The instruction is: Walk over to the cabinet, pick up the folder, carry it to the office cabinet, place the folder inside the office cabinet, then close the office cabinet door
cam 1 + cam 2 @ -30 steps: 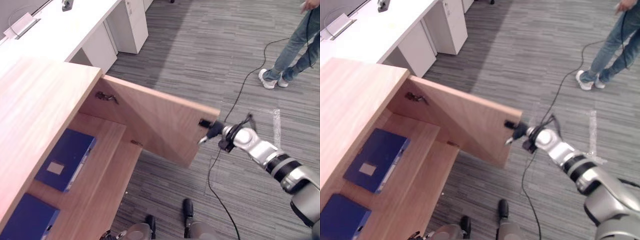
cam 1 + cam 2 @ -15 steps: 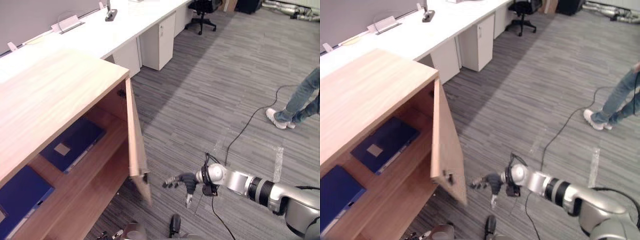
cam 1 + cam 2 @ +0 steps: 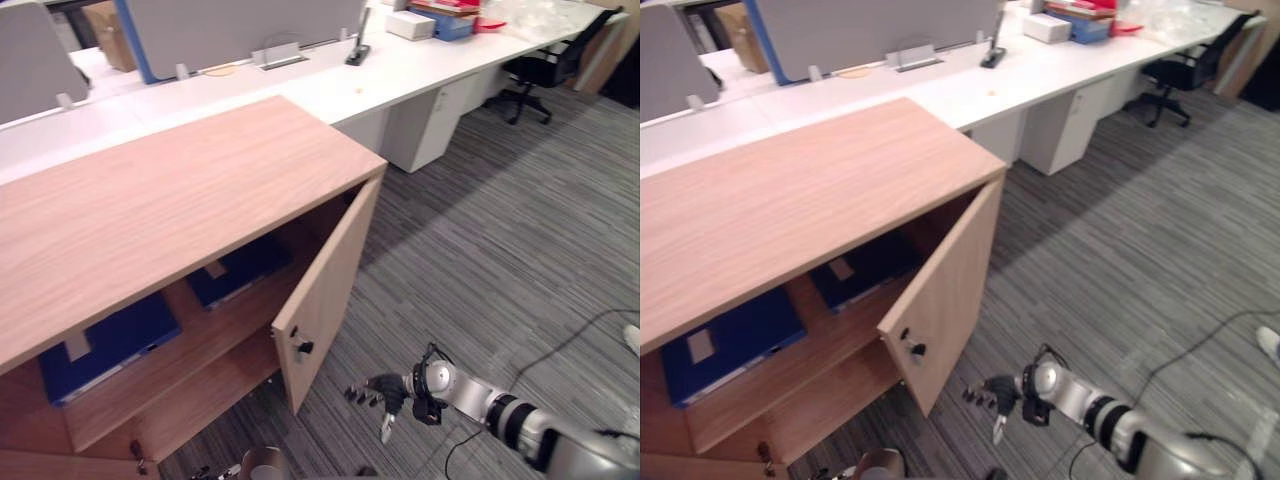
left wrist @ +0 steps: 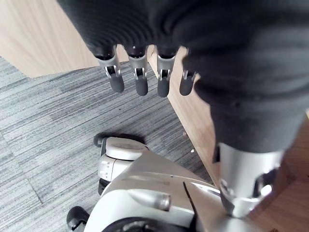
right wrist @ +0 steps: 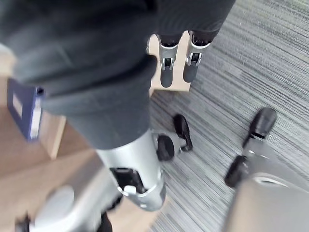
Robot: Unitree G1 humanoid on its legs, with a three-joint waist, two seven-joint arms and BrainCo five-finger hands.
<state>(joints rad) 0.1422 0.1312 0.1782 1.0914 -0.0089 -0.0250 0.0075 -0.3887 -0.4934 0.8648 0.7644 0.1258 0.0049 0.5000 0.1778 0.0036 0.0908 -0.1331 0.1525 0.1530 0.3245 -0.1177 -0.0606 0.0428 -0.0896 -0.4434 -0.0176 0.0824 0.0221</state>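
Inside the office cabinet point(image 3: 180, 200), on a shelf, I count two: a left blue folder point(image 3: 105, 340) and a right blue folder point(image 3: 235, 272), each lying flat with one pale label too small to read. Its right door point(image 3: 325, 300) stands half open, with a dark knob point(image 3: 302, 347) near the free edge. My right hand point(image 3: 378, 392) hangs low over the carpet near that edge, fingers loosely spread, empty. My left hand point(image 4: 136, 67) hangs beside a wood panel, fingers straight, empty.

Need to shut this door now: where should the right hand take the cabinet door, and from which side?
Probably pinch the dark knob near the cabinet door's free edge, coming from the carpet side where the open right hand hangs. The door stands ajar, its knobbed outer face turned that way.
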